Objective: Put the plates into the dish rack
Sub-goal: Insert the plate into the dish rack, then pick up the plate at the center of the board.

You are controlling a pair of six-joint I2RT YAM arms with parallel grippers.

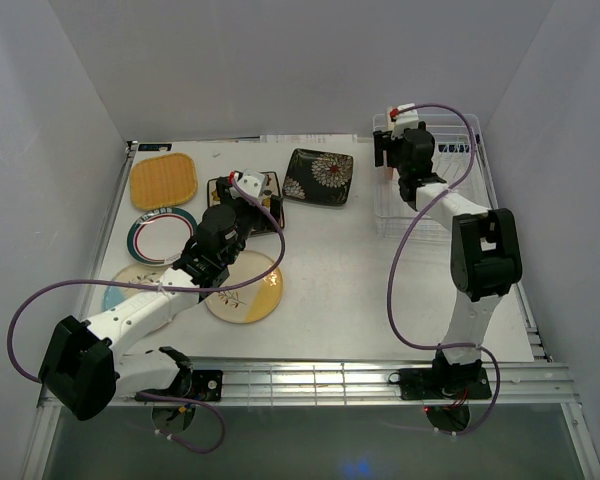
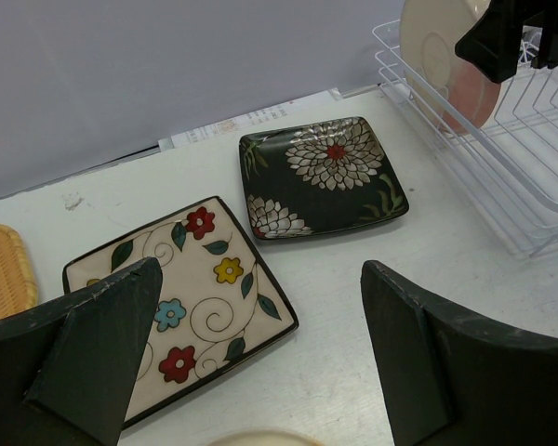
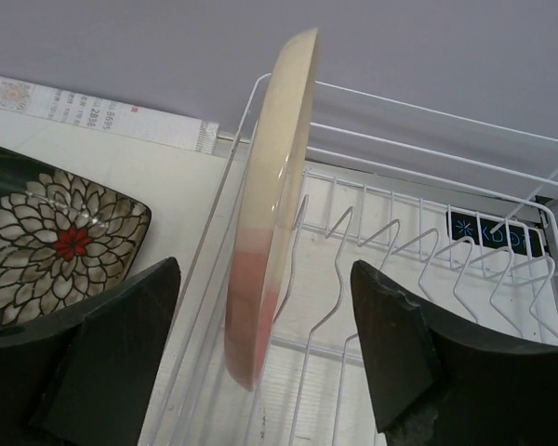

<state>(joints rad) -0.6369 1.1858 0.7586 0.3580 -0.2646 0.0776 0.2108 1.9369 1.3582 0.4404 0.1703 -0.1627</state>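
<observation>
The pink-cream plate [image 3: 270, 214] stands on edge at the nine o'clock end of the dish rack [image 3: 428, 251], apparently leaning on its wires, so it needs no grip. The right end effector [image 3: 265, 269] straddles it, jaws apart and clear of both faces, with the plate rising toward twelve o'clock. The left end effector [image 2: 260, 269] hangs wide open over the tabletop [image 2: 325, 307], with the cream floral plate [image 2: 214, 279] at its eight o'clock.
</observation>
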